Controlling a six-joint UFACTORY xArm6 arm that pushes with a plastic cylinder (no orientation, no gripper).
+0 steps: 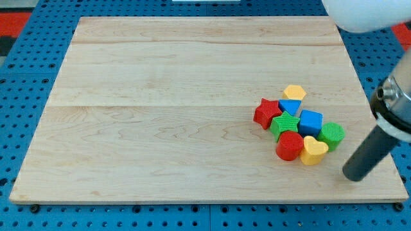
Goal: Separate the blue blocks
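While blocks cluster — my tip (352, 176) right of yellow heart (314, 150) | no writing.

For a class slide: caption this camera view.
My tip sits right of the cluster holding two blue blocks on the board.

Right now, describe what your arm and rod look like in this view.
My rod is a straight, smooth, dark cylinder, near black, ending in my tip at the view's right, just right of the yellow heart block and apart from it. Above it sits a wider collar with a grey metallic band. A rounded white arm housing fills the view's top right corner. No cables or markings show.
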